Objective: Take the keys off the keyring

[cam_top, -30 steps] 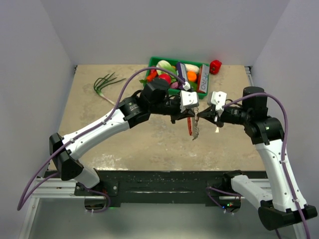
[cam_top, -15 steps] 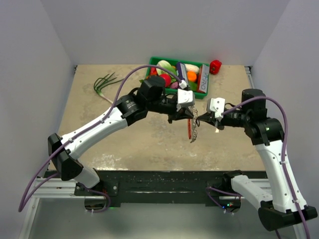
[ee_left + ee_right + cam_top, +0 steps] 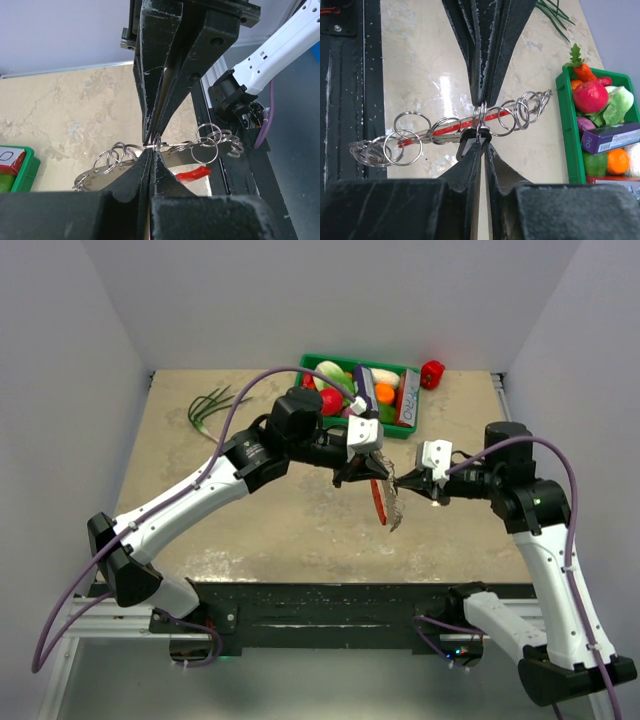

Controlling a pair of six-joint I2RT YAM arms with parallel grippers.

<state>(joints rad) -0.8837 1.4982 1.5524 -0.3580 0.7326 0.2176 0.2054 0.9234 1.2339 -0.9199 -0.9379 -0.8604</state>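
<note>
Two robot arms are meeting tip to tip above a beige table (image 3: 250, 530), and I'm holding the keyring (image 3: 481, 117) in mid-air between them. My L gripper (image 3: 151, 151) is clamping shut on one thin ring w/ no gap showing, anchoring the chain so the bunch is hanging free. My R gripper (image 3: 482, 145) is facing it w/ jaws narrow, approx. closed on a neighbouring ring beside the black-headed key (image 3: 466, 141), prob. so I'm getting two opposed grips to work a key off. A long silvery strip lined with rings is reaching out on both sides of the grips, and the red tag (image 3: 192, 173) is hanging below. No key is off yet.
</note>
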